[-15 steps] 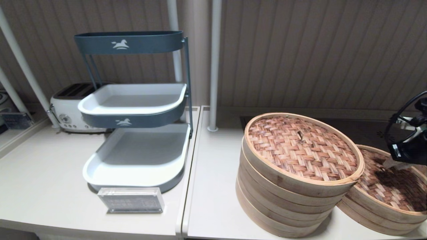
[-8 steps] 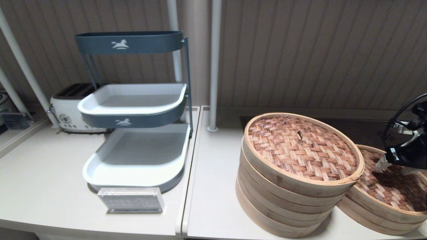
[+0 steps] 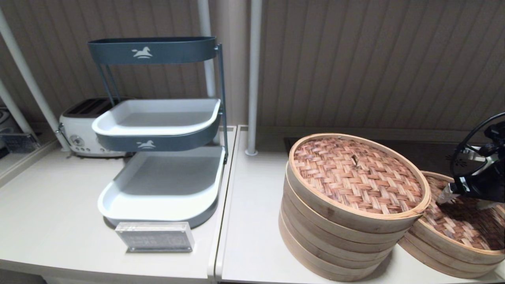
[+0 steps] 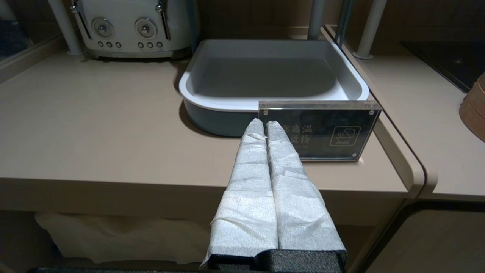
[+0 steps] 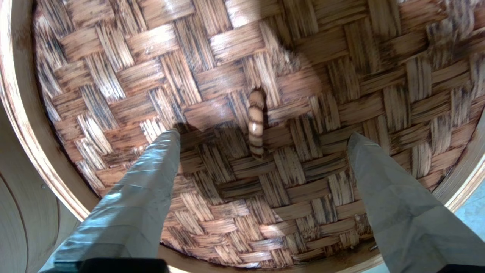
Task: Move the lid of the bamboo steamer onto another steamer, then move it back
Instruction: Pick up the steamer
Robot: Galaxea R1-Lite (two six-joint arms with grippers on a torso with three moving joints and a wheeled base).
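Observation:
The bamboo steamer lid [image 3: 461, 225], reddish-brown and woven, lies on the low steamer at the far right. My right gripper [image 3: 462, 202] hangs just above it, open. In the right wrist view the taped fingers [image 5: 151, 178] stand wide apart on either side of the lid's small centre loop [image 5: 256, 123], with nothing between them. To its left stands the tall stack of pale bamboo tiers [image 3: 335, 244], topped by a second, near-identical lid [image 3: 357, 175]. My left gripper [image 4: 265, 123] is shut and empty, parked in front of the left counter's edge.
A three-tier rack with grey trays [image 3: 161, 185] and a clear acrylic sign [image 3: 154, 236] stand on the left counter. A white toaster [image 3: 81, 130] sits behind them. White poles [image 3: 252, 79] rise at the back. A dark cooktop [image 3: 434, 156] lies behind the steamers.
My right gripper has come lower and a little left, closer to the lid on the low steamer. Both lids and the left arm have stayed put.

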